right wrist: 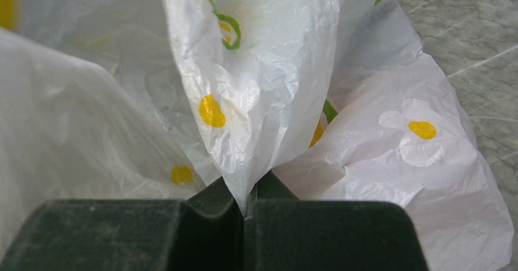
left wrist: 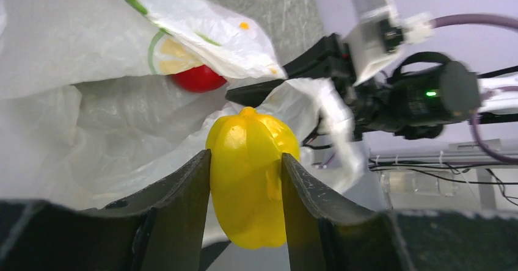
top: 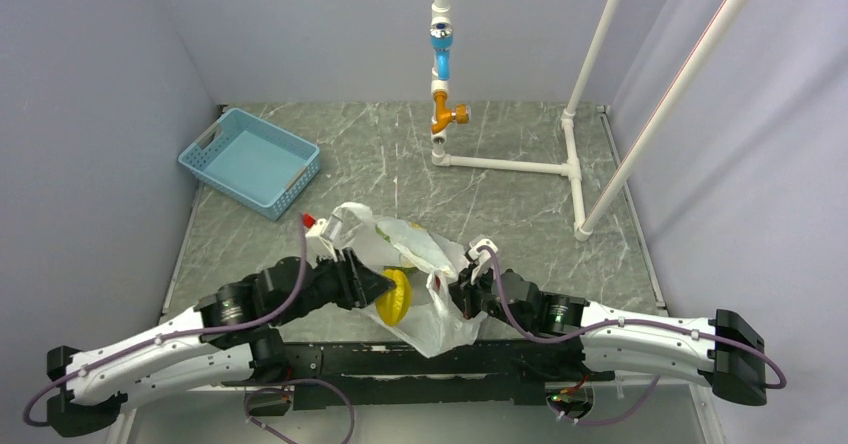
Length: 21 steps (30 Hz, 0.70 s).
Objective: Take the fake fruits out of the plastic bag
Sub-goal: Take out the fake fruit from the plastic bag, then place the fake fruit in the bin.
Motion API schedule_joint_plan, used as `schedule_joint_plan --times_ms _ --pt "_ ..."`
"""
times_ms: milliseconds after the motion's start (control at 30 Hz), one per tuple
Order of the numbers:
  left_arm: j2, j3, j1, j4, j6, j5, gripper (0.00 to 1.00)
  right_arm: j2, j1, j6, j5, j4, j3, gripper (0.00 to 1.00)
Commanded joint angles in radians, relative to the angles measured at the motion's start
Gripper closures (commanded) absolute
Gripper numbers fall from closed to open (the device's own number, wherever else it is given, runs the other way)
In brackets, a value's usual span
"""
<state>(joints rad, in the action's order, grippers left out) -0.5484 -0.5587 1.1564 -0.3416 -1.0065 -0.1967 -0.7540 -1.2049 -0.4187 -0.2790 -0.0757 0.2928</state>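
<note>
The light is bright and even, with soft shadows on the worktop [top: 500, 194]. The yellow fruit [left wrist: 250, 191] shows glare; the fingers [left wrist: 177, 210] of the left pincer [left wrist: 245, 156] look blurred.

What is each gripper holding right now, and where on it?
Left gripper clamps the yellow fruit across its middle, one finger on each side. Right gripper pinches a bunched fold of the plastic bag.
</note>
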Motion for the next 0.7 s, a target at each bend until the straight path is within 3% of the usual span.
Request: schedule_joint_plan --times_ms 0,200,333,533,667 --pt "0.026 -0.203 -0.015 -0.179 0.107 -0.027 0.53 0.001 0.012 0.012 0.001 -0.021 0.029 1.00" --pt "-0.073 -0.479 -0.043 -0.366 0.262 -0.111 0.55 0.028 0.019 0.003 0.013 -0.024 0.010 1.00" --pt "-0.199 -0.677 -0.142 -0.453 0.376 -0.109 0.56 0.041 0.023 -0.005 0.026 -0.020 0.002 1.00" --pt "-0.350 -0.760 -0.506 -0.472 0.520 -0.002 0.57 0.074 0.025 0.005 0.012 -0.005 -0.001 1.00" --pt "-0.401 -0.728 -0.793 -0.384 0.616 0.057 0.60 0.082 0.026 0.031 0.011 0.004 0.017 1.00"
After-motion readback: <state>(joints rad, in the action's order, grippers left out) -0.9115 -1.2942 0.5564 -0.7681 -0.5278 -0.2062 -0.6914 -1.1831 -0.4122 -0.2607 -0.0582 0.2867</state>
